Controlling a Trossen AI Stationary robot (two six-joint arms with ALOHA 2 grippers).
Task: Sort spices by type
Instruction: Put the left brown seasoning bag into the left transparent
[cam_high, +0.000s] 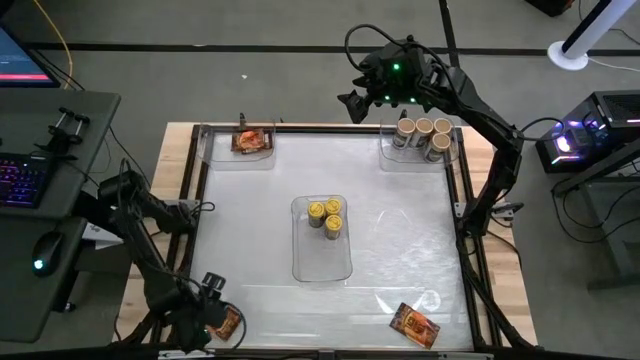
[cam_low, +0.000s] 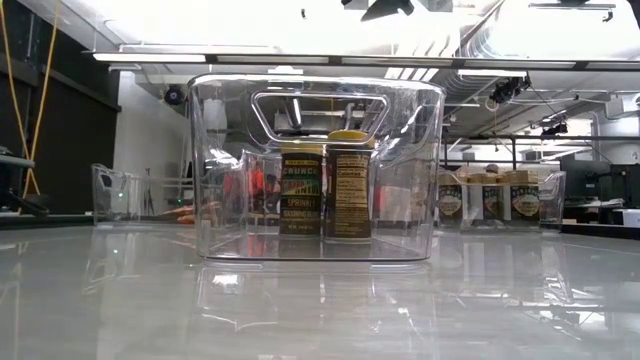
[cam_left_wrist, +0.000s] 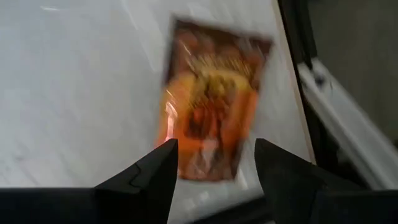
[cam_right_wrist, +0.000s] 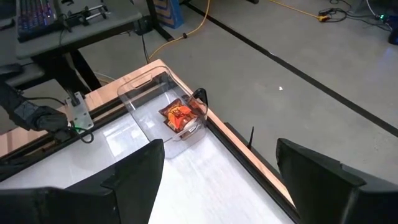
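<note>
An orange-red foil packet (cam_high: 227, 323) lies flat at the table's near left corner. My left gripper (cam_high: 211, 300) hovers open over it. In the left wrist view the fingers (cam_left_wrist: 152, 171) stand on either side of the packet's (cam_left_wrist: 210, 102) end, apart from it. A second packet (cam_high: 413, 325) lies near the near right edge. Another packet sits in the far left tray. Yellow-lidded jars (cam_high: 326, 214) stand in the centre tray, beige-lidded jars (cam_high: 424, 134) in the far right tray. My right gripper (cam_high: 356, 101) waits open, high beyond the far edge.
The clear centre tray (cam_low: 215, 170) stands mid-table with the yellow-lidded jars (cam_low: 325, 190) inside. The far right tray (cam_low: 545, 195) and far left tray (cam_low: 110, 190) sit at the far corners. A raised dark frame (cam_high: 190, 200) rims the table. Bare tabletop lies between the trays.
</note>
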